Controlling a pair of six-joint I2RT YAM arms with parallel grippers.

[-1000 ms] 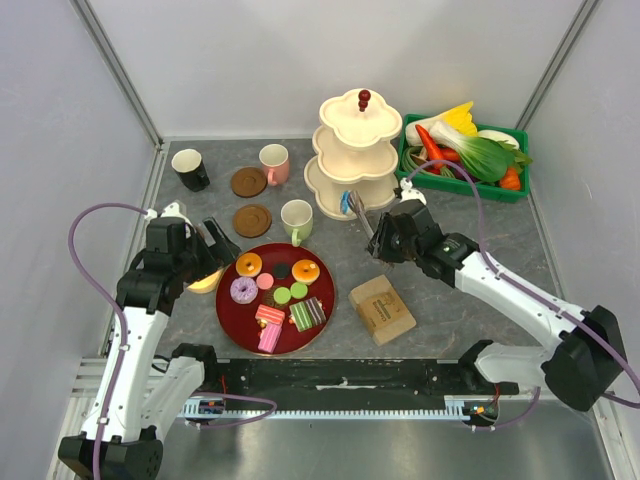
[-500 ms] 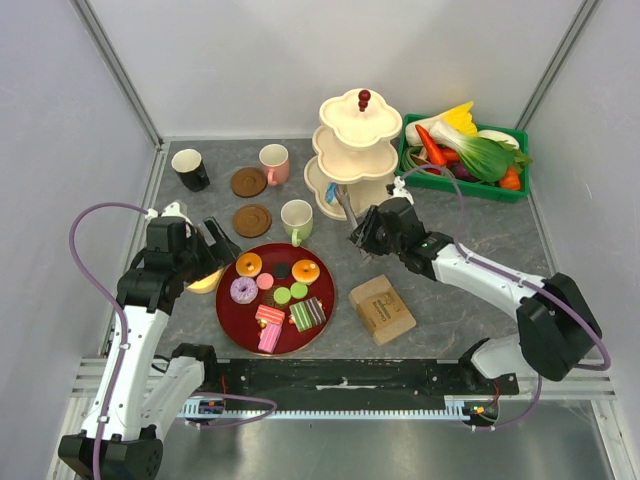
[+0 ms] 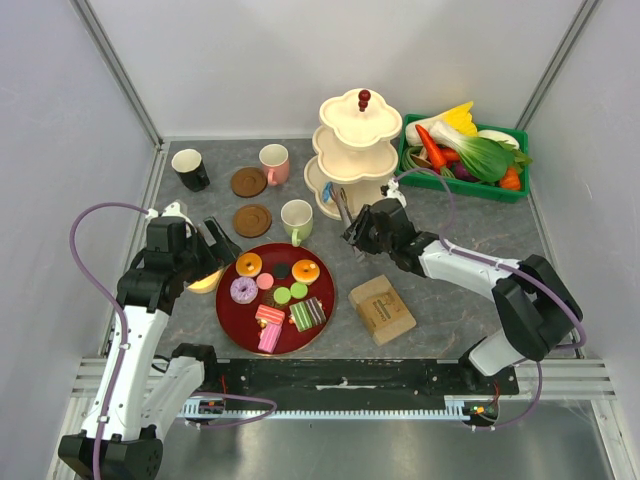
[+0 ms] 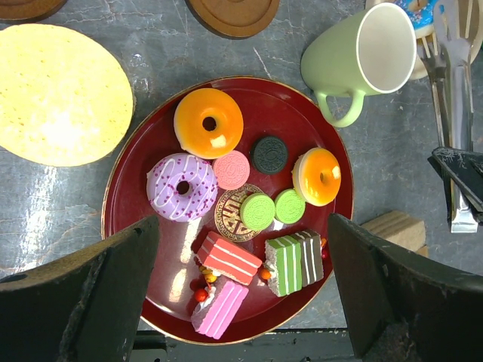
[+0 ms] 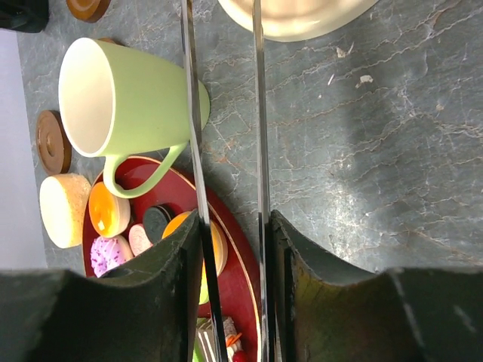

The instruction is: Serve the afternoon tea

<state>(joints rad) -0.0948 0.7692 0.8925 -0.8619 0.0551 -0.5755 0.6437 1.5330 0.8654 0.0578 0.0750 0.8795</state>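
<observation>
Right gripper point(image 5: 230, 245) is clamped on metal tongs point(image 5: 259, 151), tips toward the far edge. Pale-green mug point(image 3: 297, 217) stands mid-worktop, handle toward the near edge. Pastries point(image 4: 181, 187) sit on the red plate point(image 4: 279, 113) under the left gripper's point(image 4: 241, 226) wide-open jaws.

The table point(image 5: 392, 166) is grey with pale marble veins. The plate point(image 4: 264, 105) is dark red with a gold rim and a gold medallion. It carries two orange donuts point(image 4: 209, 123), a lilac donut point(image 4: 181, 187) with purple sprinkles, a pink macaron point(image 4: 231, 170), a black macaron point(image 4: 269, 154) and two green macarons point(image 4: 257, 211). The red slice point(image 4: 229, 258) has white stripes, the green slice point(image 4: 294, 262) has white and brown bands, and the pink slice point(image 4: 220, 308) is paler-striped. The green mug point(image 4: 355, 56) is pale, white inside. There is also a pink mug point(image 3: 274, 162) and a black mug point(image 3: 190, 168). The coasters point(image 3: 249, 181) are brown, the disc point(image 4: 60, 94) yellow. The stand point(image 3: 358, 135) is cream with a dark red knob point(image 3: 364, 97). The tongs point(image 5: 260, 113) are silver, the crate point(image 3: 515, 190) green, the block point(image 3: 381, 308) tan.
</observation>
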